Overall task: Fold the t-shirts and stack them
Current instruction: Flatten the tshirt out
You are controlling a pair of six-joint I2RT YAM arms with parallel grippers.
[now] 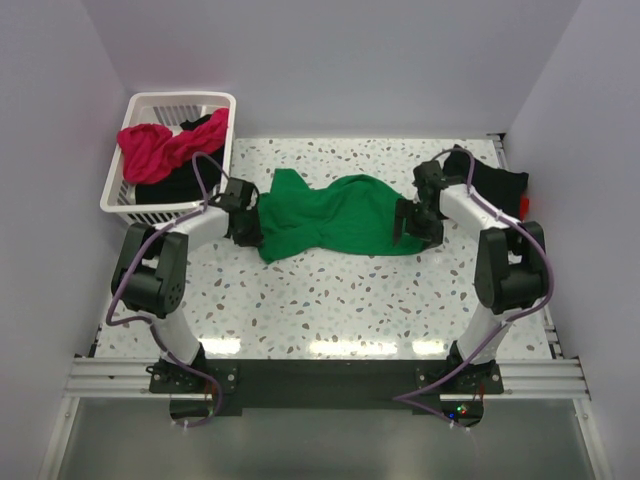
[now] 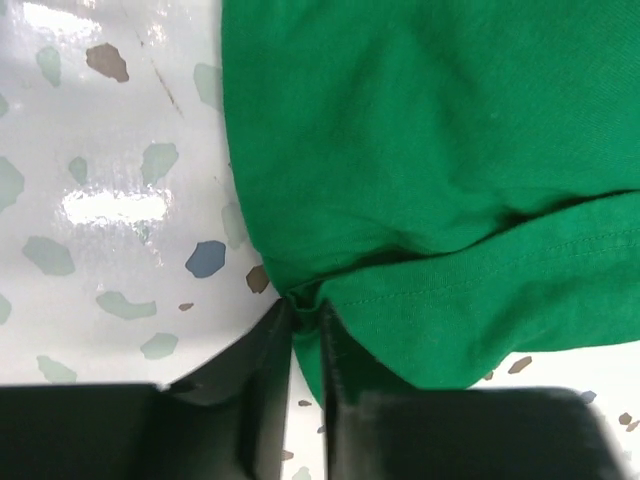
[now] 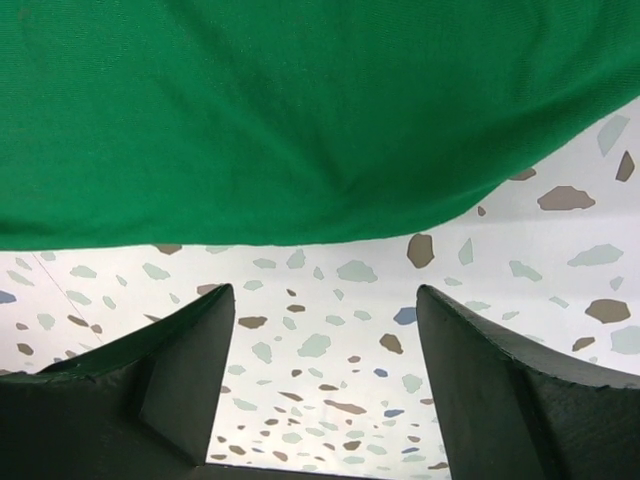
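Observation:
A bright green t-shirt (image 1: 335, 215) lies crumpled across the middle of the table. My left gripper (image 1: 252, 228) is at its left end. In the left wrist view its jaws (image 2: 305, 312) are nearly together, pinching a fold at the hem of the green cloth (image 2: 430, 150). My right gripper (image 1: 408, 222) is at the shirt's right end. In the right wrist view it (image 3: 325, 300) stands open just short of the green edge (image 3: 300, 110), with only bare table between its fingers.
A white slatted basket (image 1: 170, 100) at the back left holds a magenta-pink shirt (image 1: 155, 148) over a black one (image 1: 175, 188). Another black shirt (image 1: 495, 185) lies at the back right, with a bit of red (image 1: 525, 207) beside it.

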